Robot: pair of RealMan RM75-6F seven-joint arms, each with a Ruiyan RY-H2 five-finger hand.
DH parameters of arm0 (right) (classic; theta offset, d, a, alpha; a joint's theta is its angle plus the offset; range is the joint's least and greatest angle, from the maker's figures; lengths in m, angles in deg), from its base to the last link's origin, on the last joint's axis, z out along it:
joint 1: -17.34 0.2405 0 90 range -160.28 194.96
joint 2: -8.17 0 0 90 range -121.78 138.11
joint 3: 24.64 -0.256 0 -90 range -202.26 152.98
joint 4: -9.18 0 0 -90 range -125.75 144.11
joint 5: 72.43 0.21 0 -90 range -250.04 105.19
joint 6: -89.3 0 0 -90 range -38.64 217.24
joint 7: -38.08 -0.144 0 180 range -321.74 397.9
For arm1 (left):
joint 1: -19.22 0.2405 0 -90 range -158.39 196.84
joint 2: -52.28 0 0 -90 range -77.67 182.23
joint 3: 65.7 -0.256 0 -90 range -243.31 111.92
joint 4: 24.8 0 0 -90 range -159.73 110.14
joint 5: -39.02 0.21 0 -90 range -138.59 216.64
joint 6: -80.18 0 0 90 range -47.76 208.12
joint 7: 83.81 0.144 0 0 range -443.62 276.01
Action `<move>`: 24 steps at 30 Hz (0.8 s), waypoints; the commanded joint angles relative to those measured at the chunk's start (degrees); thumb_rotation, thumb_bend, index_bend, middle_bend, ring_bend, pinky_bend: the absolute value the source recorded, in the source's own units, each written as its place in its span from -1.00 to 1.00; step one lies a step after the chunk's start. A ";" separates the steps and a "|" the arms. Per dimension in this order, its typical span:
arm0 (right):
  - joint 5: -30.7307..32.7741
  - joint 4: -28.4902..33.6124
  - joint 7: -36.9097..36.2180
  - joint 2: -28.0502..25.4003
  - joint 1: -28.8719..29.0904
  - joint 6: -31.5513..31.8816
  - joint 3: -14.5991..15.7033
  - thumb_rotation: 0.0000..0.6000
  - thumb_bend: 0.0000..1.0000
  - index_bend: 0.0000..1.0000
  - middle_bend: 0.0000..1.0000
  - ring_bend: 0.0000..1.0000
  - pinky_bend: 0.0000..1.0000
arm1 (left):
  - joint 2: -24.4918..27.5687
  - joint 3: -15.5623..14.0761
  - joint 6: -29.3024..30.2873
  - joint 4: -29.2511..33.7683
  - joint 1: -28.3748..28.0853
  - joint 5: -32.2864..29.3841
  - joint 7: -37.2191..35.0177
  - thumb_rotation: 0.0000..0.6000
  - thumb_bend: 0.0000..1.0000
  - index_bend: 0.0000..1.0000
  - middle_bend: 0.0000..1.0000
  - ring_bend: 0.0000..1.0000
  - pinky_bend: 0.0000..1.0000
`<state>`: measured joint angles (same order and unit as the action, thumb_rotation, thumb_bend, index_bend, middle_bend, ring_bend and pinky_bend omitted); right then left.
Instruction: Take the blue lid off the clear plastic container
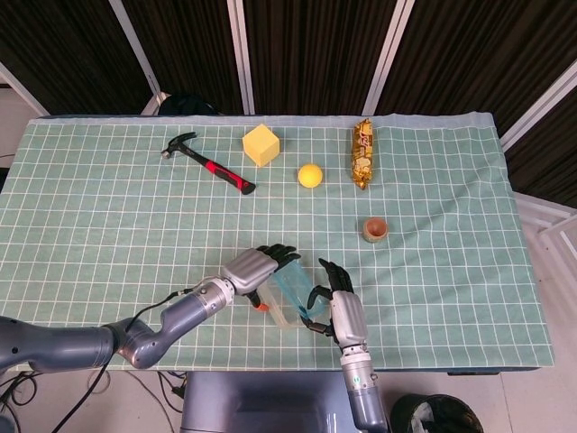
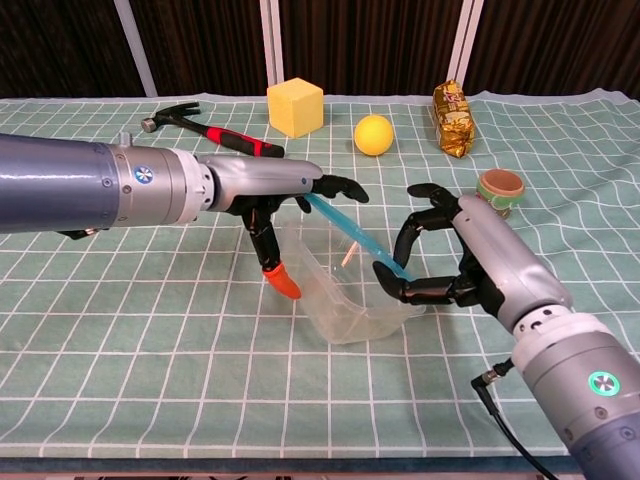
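The clear plastic container [image 2: 345, 300] [image 1: 281, 312] sits near the table's front edge between my two hands. The blue lid [image 2: 355, 238] [image 1: 293, 287] is tilted steeply. Its left edge is raised high and its lower right edge still meets the container's right rim. My left hand [image 2: 275, 200] [image 1: 257, 268] is open by the lid's raised edge, its orange-tipped thumb [image 2: 282, 283] pointing down beside the container. My right hand [image 2: 450, 255] [image 1: 335, 302] grips the lid's lower right edge, fingers curled over and thumb under it.
Across the back of the green checked cloth lie a red-handled hammer [image 1: 209, 162], a yellow cube [image 1: 261, 144], a yellow ball [image 1: 310, 175] and a gold snack pack [image 1: 362, 153]. A small brown cup [image 1: 375, 229] stands right of centre, just beyond my right hand.
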<state>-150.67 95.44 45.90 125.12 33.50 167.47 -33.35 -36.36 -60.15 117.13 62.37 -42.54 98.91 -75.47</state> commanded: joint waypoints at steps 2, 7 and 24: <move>-0.98 -0.28 -0.05 0.00 0.26 0.33 0.07 1.00 0.00 0.28 -0.78 -1.00 -1.00 | 1.31 0.14 0.92 0.89 0.80 0.88 -0.41 1.00 -1.00 -1.00 -1.00 -1.00 -0.71; -1.22 -0.05 0.03 0.12 0.40 0.59 -0.29 1.00 0.00 0.29 -0.77 -1.00 -1.00 | 3.77 -0.13 1.64 2.19 1.95 2.27 -1.03 1.00 -1.00 -1.00 -1.00 -1.00 -0.72; -1.65 0.40 1.74 -0.33 1.04 1.17 -1.45 1.00 0.00 0.31 -0.75 -1.00 -1.00 | 13.05 -0.31 6.39 7.10 7.15 7.66 -4.80 1.00 -1.00 -1.00 -1.00 -1.00 -0.72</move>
<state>-152.33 95.86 47.54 124.85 34.46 168.66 -34.66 -23.74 -60.46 123.13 69.16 -35.76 106.25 -79.95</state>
